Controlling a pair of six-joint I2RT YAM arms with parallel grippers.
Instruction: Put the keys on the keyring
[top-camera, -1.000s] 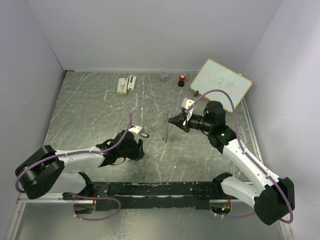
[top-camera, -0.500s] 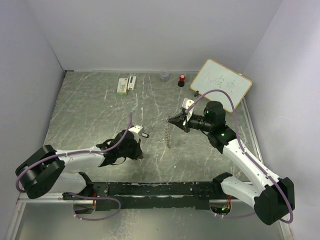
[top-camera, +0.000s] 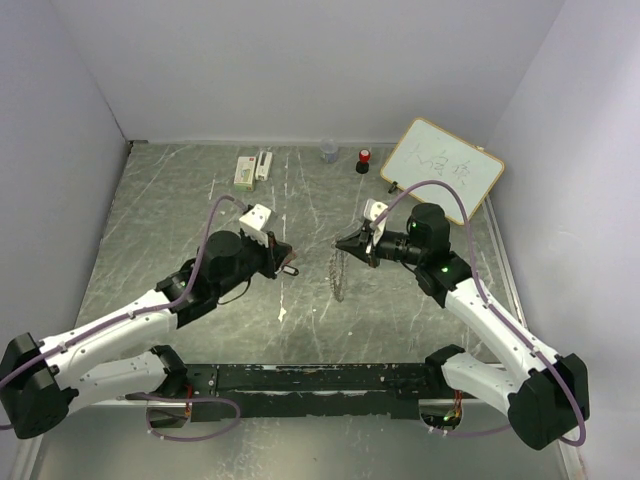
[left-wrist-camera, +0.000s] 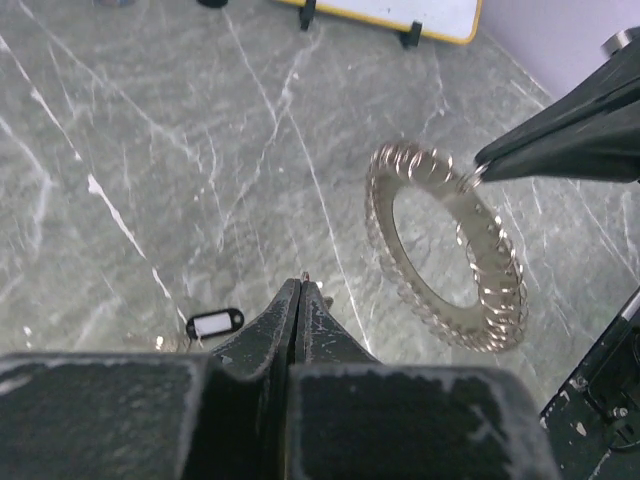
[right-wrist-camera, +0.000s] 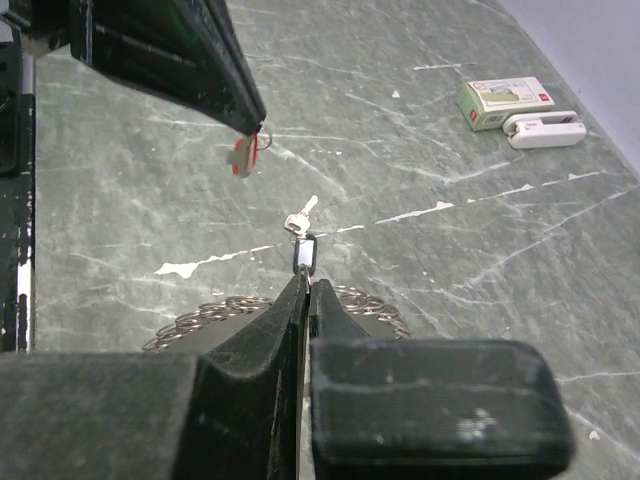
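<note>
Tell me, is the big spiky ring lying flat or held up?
Held up. The right claw pinches the keyring's top rim, so it hangs on edge.

keyring (right-wrist-camera: 215, 312) plainly in view at right hand (right-wrist-camera: 304, 285); whiteboard (left-wrist-camera: 400, 8) cut off at top edge, L-wrist cam

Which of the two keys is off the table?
The red-headed key, dangling from the shut left gripper. The black-tagged key lies flat on the table, ungripped; the right gripper holds only the keyring.

You see dark handwriting on the whiteboard (top-camera: 443, 170), too small to read; print on the small box (top-camera: 243, 172) likewise.
</note>
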